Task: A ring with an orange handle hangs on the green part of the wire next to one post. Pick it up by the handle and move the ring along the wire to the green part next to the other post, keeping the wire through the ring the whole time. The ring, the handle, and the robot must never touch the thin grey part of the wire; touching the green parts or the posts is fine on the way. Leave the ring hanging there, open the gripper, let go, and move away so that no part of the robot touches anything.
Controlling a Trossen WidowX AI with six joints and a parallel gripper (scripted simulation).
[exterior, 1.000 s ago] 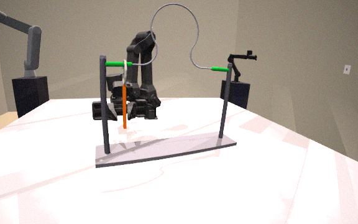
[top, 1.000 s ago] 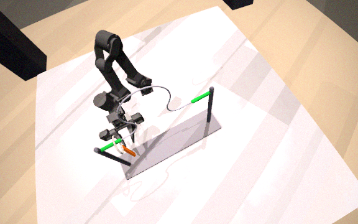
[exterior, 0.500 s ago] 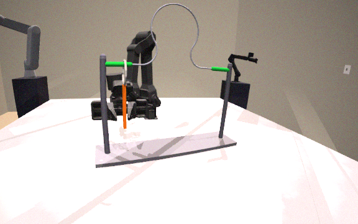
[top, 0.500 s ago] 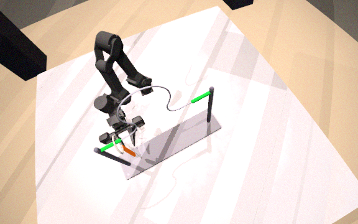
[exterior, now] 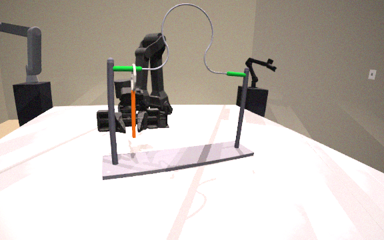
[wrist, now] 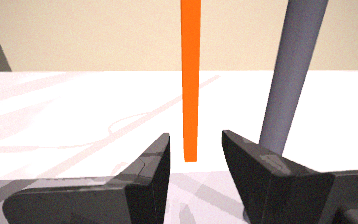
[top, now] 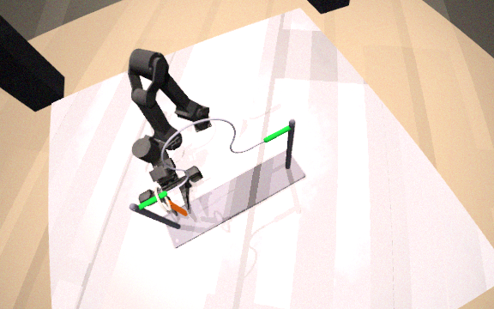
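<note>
Handle (wrist: pixel 190 80) hangs between open gripper (wrist: pixel 195 145) fingers, untouched.

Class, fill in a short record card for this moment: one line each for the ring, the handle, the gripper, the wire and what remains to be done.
ring: the ring hangs on the green part beside the near post
handle: the orange handle hangs straight down, its lower end level with the fingertips
gripper: the gripper is open, fingers on either side of the handle, not gripping
wire: the grey wire loops up between the posts, untouched
remaining: grasp the handle, carry the ring to the far green part
</note>
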